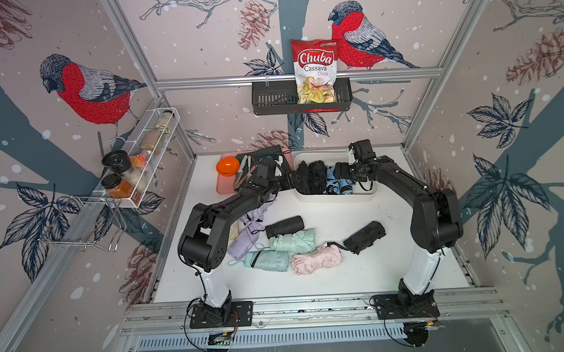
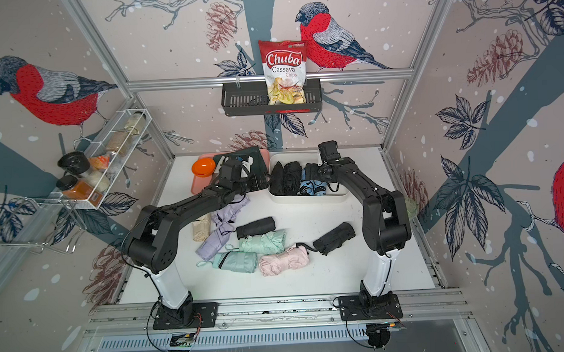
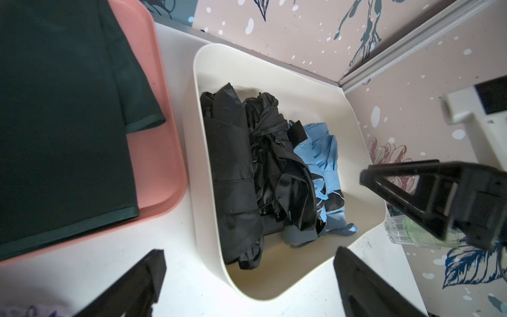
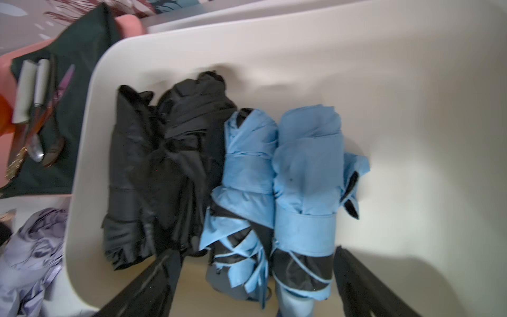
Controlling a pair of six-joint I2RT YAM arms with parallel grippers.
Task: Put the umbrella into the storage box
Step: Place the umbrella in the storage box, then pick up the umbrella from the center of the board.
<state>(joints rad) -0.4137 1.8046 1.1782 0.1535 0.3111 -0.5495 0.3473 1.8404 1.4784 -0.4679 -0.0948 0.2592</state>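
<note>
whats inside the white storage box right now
Four folded umbrellas lie side by side in the storage box: two black umbrellas and two light blue umbrellas. Whatever lies beneath them is covered.

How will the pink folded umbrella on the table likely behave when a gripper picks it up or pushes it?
The pink umbrella looks loosely bundled and wrinkled, so its fabric would probably give and shift under a grip. It is roughly cylindrical, so a sideways push may roll it.
</note>
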